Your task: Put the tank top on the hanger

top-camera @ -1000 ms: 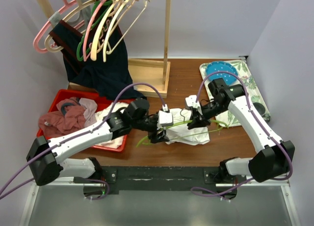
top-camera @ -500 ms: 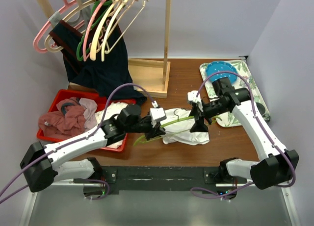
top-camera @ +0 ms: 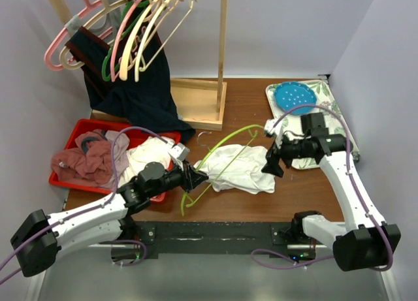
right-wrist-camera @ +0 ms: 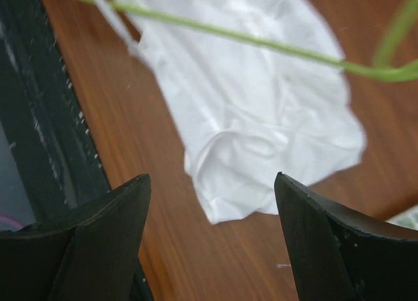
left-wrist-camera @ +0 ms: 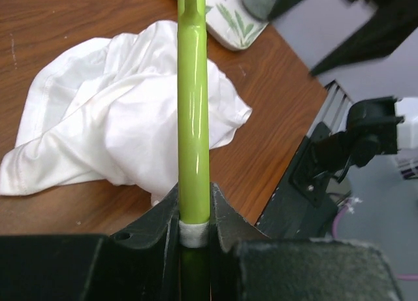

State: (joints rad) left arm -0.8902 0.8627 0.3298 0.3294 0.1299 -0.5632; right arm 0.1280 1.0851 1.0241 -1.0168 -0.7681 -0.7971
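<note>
The white tank top (top-camera: 240, 169) lies crumpled on the brown table between my two arms. The lime hanger (top-camera: 222, 140) slants above it, one shoulder end up toward the right arm. My left gripper (top-camera: 198, 177) is shut on the hanger's lower end. In the left wrist view, the green hanger bar (left-wrist-camera: 194, 118) runs straight out from my left gripper (left-wrist-camera: 194, 206), with the tank top (left-wrist-camera: 117, 118) under and to its left. My right gripper (top-camera: 270, 165) hovers open at the cloth's right edge. In the right wrist view, the right gripper (right-wrist-camera: 211, 178) holds nothing, the tank top (right-wrist-camera: 261, 118) lies below it, and the thin hanger (right-wrist-camera: 261, 44) crosses above.
A red bin (top-camera: 83, 126) of clothes sits at the left. Behind it, a wooden rack (top-camera: 223, 59) carries several hangers and a dark navy garment (top-camera: 140, 92). A patterned tray (top-camera: 334, 111) with a blue plate (top-camera: 294, 95) sits at the back right.
My left gripper has shut on the hanger and pulled back left with it, raising its far end. My right gripper has opened and drawn back to the right.
</note>
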